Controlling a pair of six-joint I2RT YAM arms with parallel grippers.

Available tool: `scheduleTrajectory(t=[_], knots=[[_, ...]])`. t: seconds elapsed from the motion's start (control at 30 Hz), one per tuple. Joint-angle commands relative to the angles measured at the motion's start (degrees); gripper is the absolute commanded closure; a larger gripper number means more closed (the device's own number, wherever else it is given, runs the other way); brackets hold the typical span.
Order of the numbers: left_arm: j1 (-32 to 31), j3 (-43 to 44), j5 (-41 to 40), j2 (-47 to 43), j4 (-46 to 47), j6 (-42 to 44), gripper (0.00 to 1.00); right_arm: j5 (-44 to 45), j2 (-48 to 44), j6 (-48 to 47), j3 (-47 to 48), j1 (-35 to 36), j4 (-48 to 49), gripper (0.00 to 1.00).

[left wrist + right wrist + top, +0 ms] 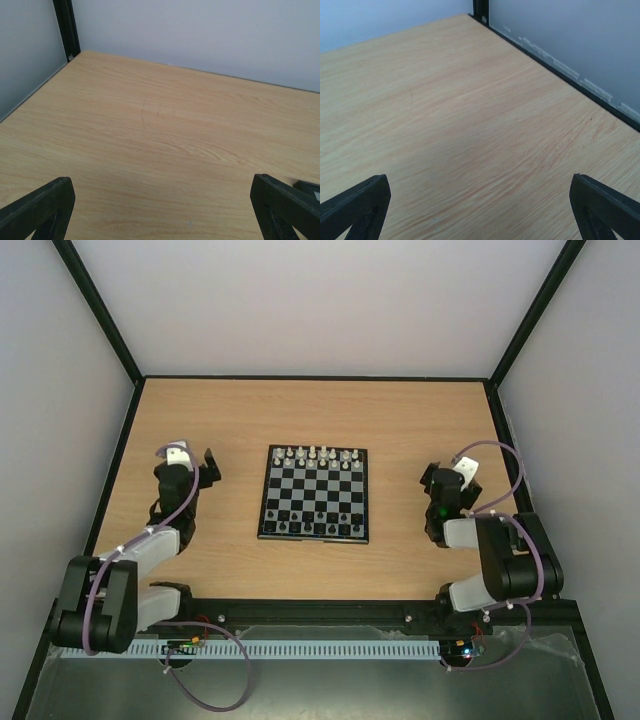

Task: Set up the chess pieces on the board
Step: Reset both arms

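The board (315,490) lies flat in the middle of the table. Several tiny black chess pieces (320,528) stand along its two near rows, and pale pieces (312,453) line its far rows. My left gripper (208,468) hovers left of the board, open and empty. In the left wrist view only bare wood lies between the left gripper's (160,210) spread fingers (40,207). My right gripper (433,480) sits right of the board, also open. The right wrist view shows bare wood between the right gripper's (480,207) fingers (602,207).
Pale walls with black frame posts (66,27) close in the wooden table (230,560) on three sides. A black strip (560,75) runs along the right wall's foot. A dark corner (310,186) peeks in beside the left gripper's right finger.
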Motion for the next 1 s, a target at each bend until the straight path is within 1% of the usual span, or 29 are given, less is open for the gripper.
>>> scheduleTrajectory(t=[0.0,0.07,0.13,0.2,0.23,0.3,0.33,0.37,0.4,0.43,0.47,0.5,0.53,0.67,0.73,0.77,0.8,0.83,0.87,0.97], knots=[[2.6,-2.6,1.6,3.4,12.9,2.2,0.01,-0.9,3.4,-2.2,0.9,-0.5,6.7,0.01],[3.6,-3.4,2.5,6.2,16.6,1.6,0.01,-2.1,3.0,-2.8,0.4,-0.6,7.7,0.01],[4.0,-2.3,2.7,9.3,16.7,1.4,0.01,-4.3,1.9,-3.9,-2.7,-0.6,12.2,0.01],[4.2,-1.5,2.6,10.1,16.0,1.7,0.01,-6.1,0.8,-4.8,-5.6,-0.6,16.5,0.01],[4.5,-2.1,2.3,10.3,17.5,2.0,0.01,-7.6,0.5,-5.4,-6.9,-0.6,18.4,0.01],[6.1,-4.0,4.1,10.6,21.7,3.1,0.01,-12.5,1.6,-7.7,-10.0,-0.6,24.9,0.01],[6.7,-3.8,4.7,10.9,22.2,3.0,0.01,-14.8,3.7,-8.9,-10.9,-0.6,29.1,0.01],[7.3,-3.1,5.0,11.5,21.6,2.7,0.01,-15.2,4.8,-9.7,-10.3,-0.4,29.9,0.02],[8.0,-2.6,5.3,12.3,21.7,2.4,0.01,-15.7,4.0,-9.5,-8.5,-0.3,24.6,0.02],[8.6,-2.7,5.7,13.0,22.6,2.2,0.01,-16.9,4.8,-10.2,-7.5,-0.3,23.8,0.01],[9.4,-4.1,6.6,14.0,27.0,2.0,0.01,-16.9,4.9,-10.2,-7.6,-0.3,24.1,0.01],[9.9,-5.0,7.7,14.3,28.4,2.0,0.01,-17.1,4.4,-10.0,-7.3,-0.4,22.4,0.01],[9.9,-4.7,7.9,14.2,27.8,2.0,0.01,-16.9,5.0,-10.2,-7.4,-0.4,23.3,0.01],[9.5,-3.8,7.9,14.9,26.9,2.7,0.01,-17.5,4.8,-9.7,-6.6,-0.7,21.4,0.01],[8.0,-5.9,5.1,15.1,30.4,3.5,0.01,-17.6,4.8,-9.8,-6.6,-0.7,21.5,0.01],[7.3,-7.2,5.8,16.8,34.0,4.6,0.01,-17.6,4.9,-9.8,-6.6,-0.7,21.8,0.01],[7.6,-7.1,8.7,20.0,38.1,5.5,0.01,-17.5,4.8,-9.8,-6.6,-0.7,21.6,0.01],[7.5,-4.8,10.5,19.6,34.8,6.5,0.01,-17.6,4.8,-9.8,-6.5,-0.7,21.6,0.01],[7.1,-4.0,10.6,19.7,31.6,7.1,0.01,-17.6,4.9,-9.8,-6.5,-0.7,21.7,0.01],[6.9,-3.8,10.5,19.7,31.2,7.2,0.01,-17.9,4.9,-9.6,-6.1,-0.9,20.8,0.01]])
